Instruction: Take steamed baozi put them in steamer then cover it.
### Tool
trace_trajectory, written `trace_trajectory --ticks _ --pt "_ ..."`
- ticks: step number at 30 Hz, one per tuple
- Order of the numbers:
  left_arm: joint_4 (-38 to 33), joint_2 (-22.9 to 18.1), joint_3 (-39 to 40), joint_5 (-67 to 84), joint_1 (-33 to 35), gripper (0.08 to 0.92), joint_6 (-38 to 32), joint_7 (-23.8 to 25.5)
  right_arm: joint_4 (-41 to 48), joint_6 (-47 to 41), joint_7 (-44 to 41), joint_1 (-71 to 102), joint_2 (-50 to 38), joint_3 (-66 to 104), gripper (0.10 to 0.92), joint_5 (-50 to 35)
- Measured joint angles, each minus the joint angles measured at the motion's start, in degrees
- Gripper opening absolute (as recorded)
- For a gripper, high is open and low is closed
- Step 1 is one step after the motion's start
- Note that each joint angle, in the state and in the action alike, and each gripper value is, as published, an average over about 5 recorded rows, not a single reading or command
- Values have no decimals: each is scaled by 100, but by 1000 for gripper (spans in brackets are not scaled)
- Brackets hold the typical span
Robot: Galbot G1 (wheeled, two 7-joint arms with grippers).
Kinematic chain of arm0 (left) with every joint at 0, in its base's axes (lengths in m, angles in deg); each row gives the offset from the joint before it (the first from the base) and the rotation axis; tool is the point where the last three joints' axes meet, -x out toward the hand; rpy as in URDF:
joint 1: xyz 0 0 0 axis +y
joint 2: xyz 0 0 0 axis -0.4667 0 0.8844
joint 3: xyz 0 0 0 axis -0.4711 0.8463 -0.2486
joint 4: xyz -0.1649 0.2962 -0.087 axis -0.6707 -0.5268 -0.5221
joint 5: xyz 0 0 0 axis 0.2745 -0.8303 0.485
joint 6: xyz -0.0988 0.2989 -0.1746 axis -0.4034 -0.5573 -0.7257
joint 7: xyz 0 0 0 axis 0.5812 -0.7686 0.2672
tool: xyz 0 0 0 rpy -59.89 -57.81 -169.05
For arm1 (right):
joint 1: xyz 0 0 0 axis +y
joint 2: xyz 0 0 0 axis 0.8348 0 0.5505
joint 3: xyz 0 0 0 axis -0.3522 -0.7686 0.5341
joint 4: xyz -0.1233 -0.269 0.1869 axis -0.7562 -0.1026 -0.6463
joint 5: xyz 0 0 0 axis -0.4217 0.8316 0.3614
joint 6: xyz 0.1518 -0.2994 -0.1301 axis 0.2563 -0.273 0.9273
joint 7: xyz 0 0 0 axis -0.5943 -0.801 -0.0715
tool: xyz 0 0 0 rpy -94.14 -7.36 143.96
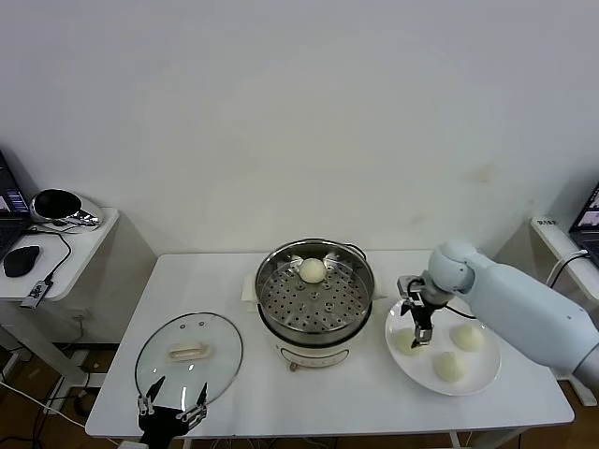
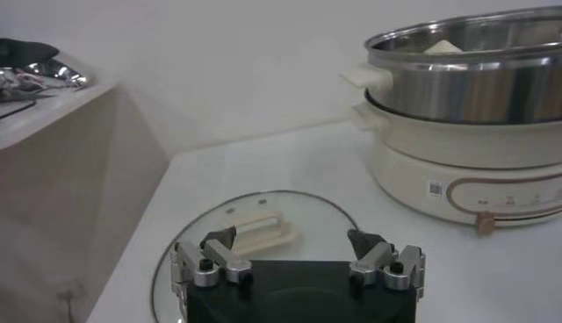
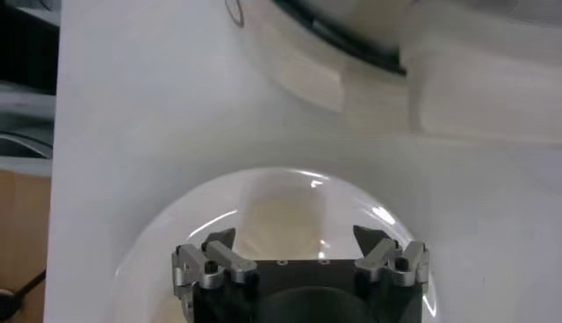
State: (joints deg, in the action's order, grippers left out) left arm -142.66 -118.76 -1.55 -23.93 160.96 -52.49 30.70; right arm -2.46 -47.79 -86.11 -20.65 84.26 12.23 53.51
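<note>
Steamer (image 2: 465,140) base carries a sticker, unreadable; only my left wrist view shows it. My right gripper (image 1: 418,327) jaws released over plate (image 1: 487,379) baozi (image 1: 406,342); left gripper (image 1: 173,400) released, worktop's front-left corner.

From my remote seat: shiny round steel steamer (image 1: 315,301) on its cream base sits mid-table, uncovered, one smooth cream-white bun (image 1: 313,270) on the perforated tray. Three more buns (image 1: 450,366) lie to its right. Clear glass cover (image 1: 188,356) lies flat to its left.
</note>
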Motion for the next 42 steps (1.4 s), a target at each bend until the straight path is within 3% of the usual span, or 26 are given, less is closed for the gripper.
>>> trace_trajectory --ticks 33,36,42 --pt "49 -23 20 -34 29 823 -6 6 303 62 167 237 157 27 820 184" --pt "66 -29 26 -35 30 823 -10 2 311 56 170 247 158 37 780 176" --pt "84 -33 30 -35 33 823 -13 0 326 36 161 261 150 73 620 145"
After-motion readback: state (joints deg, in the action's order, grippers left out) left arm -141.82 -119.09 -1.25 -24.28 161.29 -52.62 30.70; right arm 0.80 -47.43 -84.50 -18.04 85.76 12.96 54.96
